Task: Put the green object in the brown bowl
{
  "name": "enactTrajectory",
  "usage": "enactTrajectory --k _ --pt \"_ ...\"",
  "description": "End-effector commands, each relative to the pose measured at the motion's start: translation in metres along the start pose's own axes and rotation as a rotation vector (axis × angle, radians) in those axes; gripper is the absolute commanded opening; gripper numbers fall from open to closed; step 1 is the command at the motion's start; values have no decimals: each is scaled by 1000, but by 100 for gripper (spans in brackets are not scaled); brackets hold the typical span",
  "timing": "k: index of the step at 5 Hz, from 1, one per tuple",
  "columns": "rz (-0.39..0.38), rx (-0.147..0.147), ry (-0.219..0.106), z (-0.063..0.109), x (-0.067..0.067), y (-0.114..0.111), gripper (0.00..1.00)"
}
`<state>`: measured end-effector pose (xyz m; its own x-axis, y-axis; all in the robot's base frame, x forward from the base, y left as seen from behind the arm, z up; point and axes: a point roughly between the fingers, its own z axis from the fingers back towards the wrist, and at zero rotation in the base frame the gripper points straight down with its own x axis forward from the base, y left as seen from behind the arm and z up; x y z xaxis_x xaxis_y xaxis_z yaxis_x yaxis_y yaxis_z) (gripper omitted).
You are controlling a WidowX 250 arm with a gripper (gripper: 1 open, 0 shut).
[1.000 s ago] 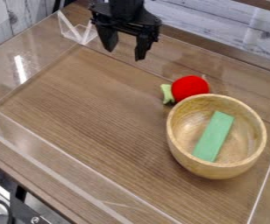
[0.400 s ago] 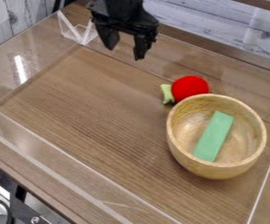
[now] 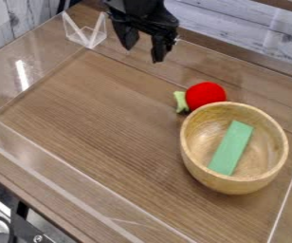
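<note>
I see the flat light-green rectangular block (image 3: 232, 148) lying inside the round light-brown wooden bowl (image 3: 199, 119), lower right. My claw (image 3: 146, 45), top centre, stands apart, empty. Descending again could knock the bowl.

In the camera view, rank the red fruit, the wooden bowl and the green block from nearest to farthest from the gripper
Measured from the open gripper at the top of the view:
1. Red fruit, below and right of it, just outside the bowl.
2. Brown bowl, its near rim just beyond the fruit, lower right.
3. Green block, lying inside the bowl, farthest.
</note>
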<state>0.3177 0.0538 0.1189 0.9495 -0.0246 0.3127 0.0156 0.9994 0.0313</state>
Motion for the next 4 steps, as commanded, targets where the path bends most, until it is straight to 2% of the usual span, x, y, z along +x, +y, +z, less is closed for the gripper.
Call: enactTrajectory --k 1,2,3,4 --pt "-28 13 -38 3 9 -3 100" --pt "-22 25 -31 0 9 1 100" --pt "42 50 -27 -4 9 6 0" --pt "30 47 -35 5 9 12 100"
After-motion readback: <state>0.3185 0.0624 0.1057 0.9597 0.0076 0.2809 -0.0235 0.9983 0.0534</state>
